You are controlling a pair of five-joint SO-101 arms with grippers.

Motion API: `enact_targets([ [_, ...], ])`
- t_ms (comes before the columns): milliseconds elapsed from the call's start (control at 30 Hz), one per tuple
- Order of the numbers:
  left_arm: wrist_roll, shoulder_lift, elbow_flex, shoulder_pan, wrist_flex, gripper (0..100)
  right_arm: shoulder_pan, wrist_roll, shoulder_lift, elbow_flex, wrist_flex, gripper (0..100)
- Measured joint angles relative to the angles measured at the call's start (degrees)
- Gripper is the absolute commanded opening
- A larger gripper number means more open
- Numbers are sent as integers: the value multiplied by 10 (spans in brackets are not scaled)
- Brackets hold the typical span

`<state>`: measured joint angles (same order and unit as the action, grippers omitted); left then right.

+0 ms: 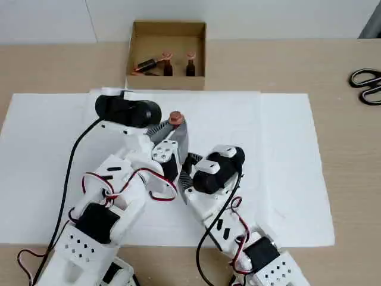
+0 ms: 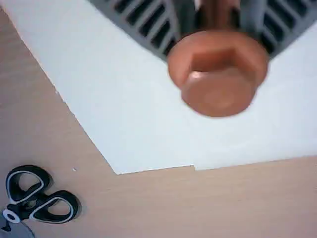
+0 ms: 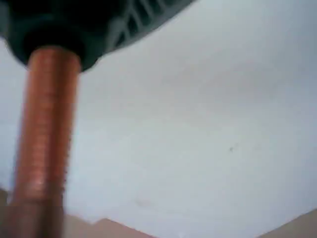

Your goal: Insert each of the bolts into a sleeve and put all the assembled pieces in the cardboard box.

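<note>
A copper bolt (image 1: pixel 175 117) is pinched between the grey ribbed fingers of my left gripper (image 1: pixel 174 128), its hex head (image 2: pixel 218 74) sticking out past the tips of that gripper (image 2: pixel 218 20). Just in front of it my right gripper (image 1: pixel 183 168) meets the left one, partly hidden behind it. In the right wrist view a dark sleeve (image 3: pixel 49 29) sits against a ribbed finger (image 3: pixel 143 15), and a threaded copper shaft (image 3: pixel 44 134) comes out of it. The cardboard box (image 1: pixel 136 53) at the table's far side holds four assembled pieces (image 1: pixel 167 64).
A white sheet (image 1: pixel 280 155) covers the middle of the wooden table under both arms. Black scissors (image 1: pixel 366 83) lie on bare wood at the far right edge, scissors (image 2: pixel 37 201) also visible past the sheet's corner. Cables hang along both arms.
</note>
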<state>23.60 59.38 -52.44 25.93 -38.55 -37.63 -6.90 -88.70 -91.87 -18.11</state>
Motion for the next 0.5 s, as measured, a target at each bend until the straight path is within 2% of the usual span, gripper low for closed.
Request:
enact_targets([
  [367, -8, 0, -27, 2, 0, 6, -18, 0, 0, -1, 0, 4],
  [500, -18, 3, -26, 11, -25, 6, -20, 0, 0, -2, 0, 4],
])
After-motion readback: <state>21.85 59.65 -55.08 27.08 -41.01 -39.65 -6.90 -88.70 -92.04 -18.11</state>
